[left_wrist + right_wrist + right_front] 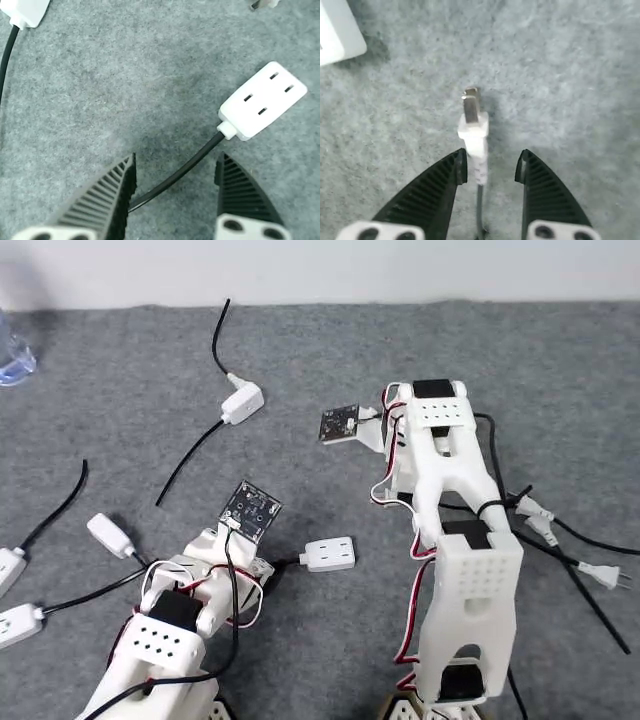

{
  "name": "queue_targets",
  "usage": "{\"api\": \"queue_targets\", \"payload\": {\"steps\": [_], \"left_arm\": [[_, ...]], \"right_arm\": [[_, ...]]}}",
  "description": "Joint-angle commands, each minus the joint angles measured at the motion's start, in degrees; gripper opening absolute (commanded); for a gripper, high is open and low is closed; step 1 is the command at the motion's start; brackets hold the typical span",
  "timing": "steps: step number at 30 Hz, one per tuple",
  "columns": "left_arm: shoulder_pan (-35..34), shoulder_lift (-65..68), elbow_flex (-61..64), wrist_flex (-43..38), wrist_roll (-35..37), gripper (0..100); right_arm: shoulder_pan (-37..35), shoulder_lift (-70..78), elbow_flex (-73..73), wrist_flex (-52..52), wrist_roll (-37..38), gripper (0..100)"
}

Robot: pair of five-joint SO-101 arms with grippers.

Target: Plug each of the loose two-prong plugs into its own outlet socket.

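A white outlet socket [262, 100] [328, 554] lies flat on the grey carpet, slots facing up. Its black cord [175, 177] runs back between the fingers of my left gripper [177, 157] [268, 572], which is open just short of the socket. A white two-prong plug [474, 125] sits between the open fingers of my right gripper [493, 152], prongs pointing away. The plug rests against one finger [447, 182] and is apart from the other. In the high view the right arm [440, 470] covers its own gripper.
More white sockets on black cords lie at the left [110, 533] [20, 620] and at the back [243, 403]. Loose plugs [610, 578] and tangled cords sit right of the right arm [530, 510]. A clear bottle [12, 355] stands at the far left.
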State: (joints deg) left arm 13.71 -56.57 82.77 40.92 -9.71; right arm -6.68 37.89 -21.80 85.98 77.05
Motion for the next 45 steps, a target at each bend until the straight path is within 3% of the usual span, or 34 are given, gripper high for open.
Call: {"api": "queue_targets", "payload": {"steps": [1, 5, 9, 16, 20, 26, 29, 31, 37, 45], "left_arm": [[0.5, -0.8, -0.2, -1.4, 0.2, 24], [0.5, -0.8, -0.2, -1.4, 0.2, 24], [0.5, -0.8, -0.2, -1.5, 0.2, 24], [0.5, -0.8, -0.2, -1.5, 0.2, 24], [0.5, -0.8, -0.2, -1.5, 0.2, 24], [0.5, -0.8, -0.2, -1.5, 0.2, 24], [0.5, -0.8, -0.2, -1.5, 0.2, 24], [0.5, -0.8, -0.2, -1.5, 0.2, 24], [0.5, -0.8, -0.2, -1.5, 0.2, 24], [0.5, -0.8, -0.2, -1.5, 0.2, 24]], "right_arm": [[-0.7, 0.3, -0.4, -0.6, 0.4, 15.1], [-0.7, 2.0, -0.8, -2.8, 0.5, 14.5], [-0.4, 1.5, -2.0, -3.7, 0.1, 0.0], [-1.4, -5.0, -3.3, 8.0, 0.8, 0.8], [-0.8, -5.8, -2.5, 17.3, 6.8, 0.9], [0.8, -5.8, 6.8, 16.0, 13.3, 0.9], [1.4, -5.8, 6.9, 14.5, 12.1, 1.0], [1.8, -5.8, 6.9, 13.1, 12.0, 3.9], [2.2, -6.3, 6.9, 11.2, 12.2, 25.8], [0.0, -6.5, 6.6, 11.6, 12.7, 21.4]]}}
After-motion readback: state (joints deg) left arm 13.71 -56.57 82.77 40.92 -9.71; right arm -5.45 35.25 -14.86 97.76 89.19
